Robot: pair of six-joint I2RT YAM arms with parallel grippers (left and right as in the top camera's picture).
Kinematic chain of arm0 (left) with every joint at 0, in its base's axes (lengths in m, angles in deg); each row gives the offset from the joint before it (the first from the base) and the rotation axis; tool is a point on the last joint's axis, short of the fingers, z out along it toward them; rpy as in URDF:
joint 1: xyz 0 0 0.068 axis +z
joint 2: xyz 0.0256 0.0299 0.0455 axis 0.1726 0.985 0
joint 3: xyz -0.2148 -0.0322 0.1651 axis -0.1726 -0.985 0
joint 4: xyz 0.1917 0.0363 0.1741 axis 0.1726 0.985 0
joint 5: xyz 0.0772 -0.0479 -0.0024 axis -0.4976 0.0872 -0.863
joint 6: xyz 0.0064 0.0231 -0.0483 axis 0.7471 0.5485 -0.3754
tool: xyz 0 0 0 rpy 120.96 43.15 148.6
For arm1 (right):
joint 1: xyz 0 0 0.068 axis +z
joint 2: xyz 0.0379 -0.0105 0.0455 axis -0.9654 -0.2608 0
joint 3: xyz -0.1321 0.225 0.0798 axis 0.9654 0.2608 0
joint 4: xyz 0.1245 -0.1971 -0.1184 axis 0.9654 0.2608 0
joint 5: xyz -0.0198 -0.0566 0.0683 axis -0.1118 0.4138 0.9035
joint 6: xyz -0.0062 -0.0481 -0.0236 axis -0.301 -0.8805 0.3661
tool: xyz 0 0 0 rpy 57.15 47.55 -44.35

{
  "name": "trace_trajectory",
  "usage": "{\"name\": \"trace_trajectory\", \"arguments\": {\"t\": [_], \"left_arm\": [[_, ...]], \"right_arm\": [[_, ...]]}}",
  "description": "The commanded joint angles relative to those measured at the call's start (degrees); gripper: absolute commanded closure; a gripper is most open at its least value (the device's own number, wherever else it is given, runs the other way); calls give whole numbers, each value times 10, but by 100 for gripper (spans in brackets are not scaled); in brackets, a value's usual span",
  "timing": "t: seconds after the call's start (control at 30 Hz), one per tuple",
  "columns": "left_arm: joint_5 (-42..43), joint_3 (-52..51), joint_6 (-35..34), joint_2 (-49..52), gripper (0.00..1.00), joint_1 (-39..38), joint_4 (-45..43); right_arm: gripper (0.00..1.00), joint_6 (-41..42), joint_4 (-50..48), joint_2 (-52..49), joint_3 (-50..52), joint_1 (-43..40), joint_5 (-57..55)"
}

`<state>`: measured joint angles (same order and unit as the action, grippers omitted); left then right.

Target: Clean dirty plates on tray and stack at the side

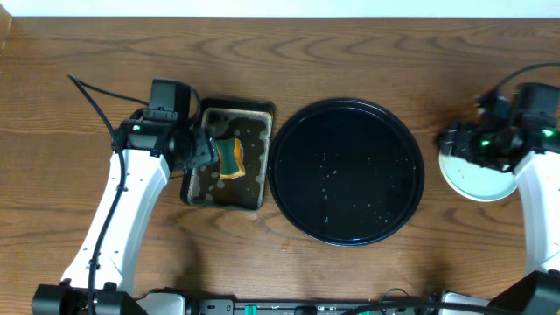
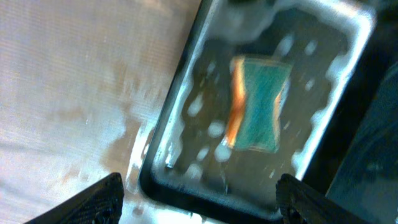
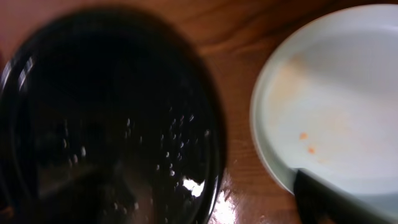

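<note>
Your left hand (image 1: pixel 203 149) hangs over the left part of the rectangular dark pan (image 1: pixel 226 155). In the left wrist view its two fingers (image 2: pixel 102 199) stand far apart at the lower corners, so this hand is spread and holds nothing. Between them you see the pan with white foam and water drops, and the teal-and-yellow sponge (image 2: pixel 258 102) lies inside it, near the middle.

The black tray (image 1: pixel 347 171) sits on the table (image 1: pixel 87 70) just right of the pan. It carries no plate, only small water drops.

Your right hand (image 1: pixel 457 144) is over a pale plate (image 1: pixel 477 185) that lies on the table to the right of the tray, apart from it. Whether other plates are under this one, you cannot tell. The right wrist view shows faint orange marks on the plate (image 3: pixel 329 93) and only one dark finger (image 3: pixel 336 199) over its near rim, but this hand is spread.
</note>
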<state>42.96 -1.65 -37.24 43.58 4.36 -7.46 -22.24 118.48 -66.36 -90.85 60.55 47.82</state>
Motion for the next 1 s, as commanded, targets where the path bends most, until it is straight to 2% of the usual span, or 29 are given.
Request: {"name": "trace_trajectory", "arguments": {"t": [0.0, 0.13, 0.23, 0.43, 0.6, 0.77, 0.97], "left_arm": [[17, -7, 33, -4, 20, 5, 32], [17, -40, 33, -33, 20, 5, 37], [26, -106, 31, -108, 20, 5, 3], [36, -204, 30, -275, 20, 5, -68], [31, -245, 31, -390, 20, 5, -83], [31, -245, 31, -439, 19, 5, -79], [31, -245, 31, -440, 19, 5, -79]], "right_arm": [[1, -32, 18, 3, 4, 47, -17], [1, -19, 30, 17, 16, 82, -37], [1, 3, 17, 76, 57, 117, -97], [1, 3, -49, 258, 164, 153, -98], [1, 13, -55, 404, 213, 154, -100], [1, 15, -50, 483, 215, 154, -98], [1, 15, -50, 507, 215, 154, -98]]}}
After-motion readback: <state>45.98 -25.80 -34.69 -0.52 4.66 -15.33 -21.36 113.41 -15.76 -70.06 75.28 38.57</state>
